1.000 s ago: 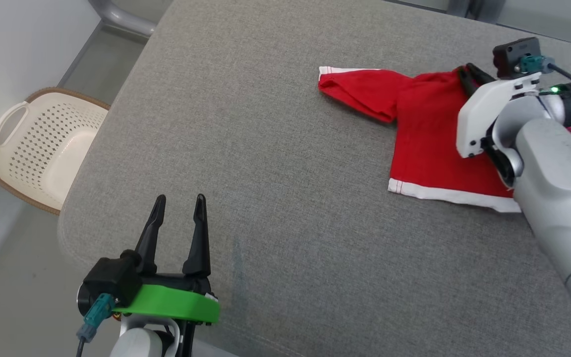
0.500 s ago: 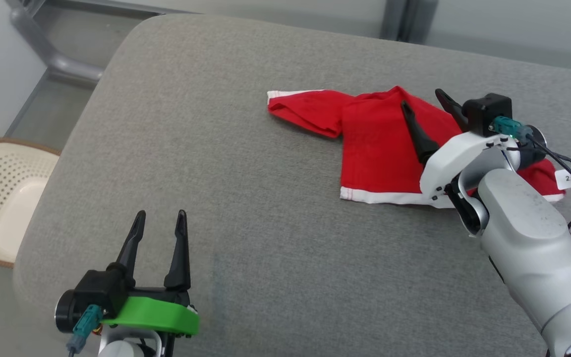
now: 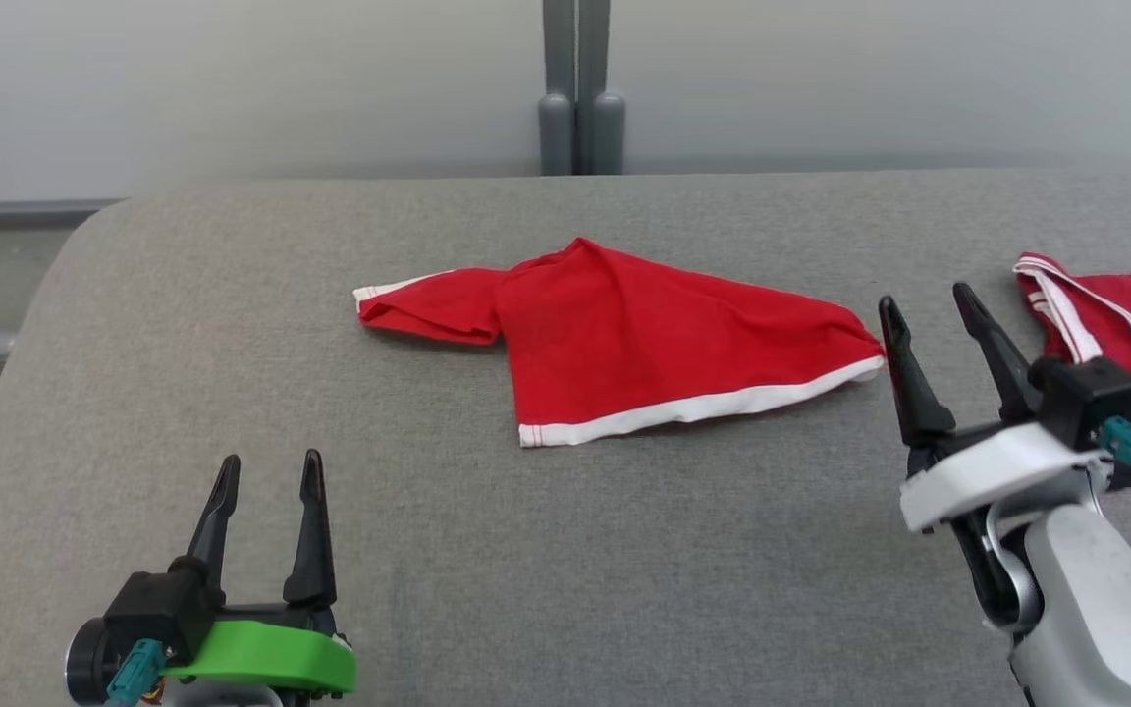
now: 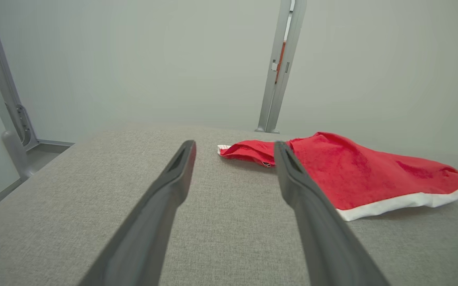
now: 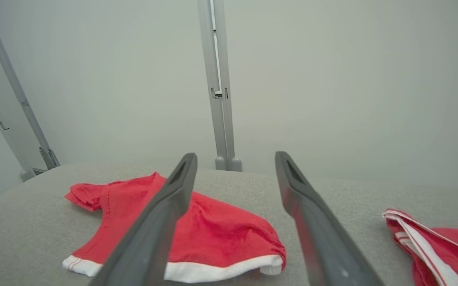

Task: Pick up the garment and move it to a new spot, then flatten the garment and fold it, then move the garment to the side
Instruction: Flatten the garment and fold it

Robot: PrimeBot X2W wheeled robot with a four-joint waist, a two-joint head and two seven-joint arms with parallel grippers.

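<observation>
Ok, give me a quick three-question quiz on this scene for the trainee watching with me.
1. True or false: the right tool is shut on the red shirt.
2. The shirt's sleeve points: A) to the robot's left, B) to the robot's right, C) straight at the robot.
3. Which tool is nearer the striped garment?

Key: 1 false, it is open and off the cloth; 2 A; 3 the right one.
</observation>
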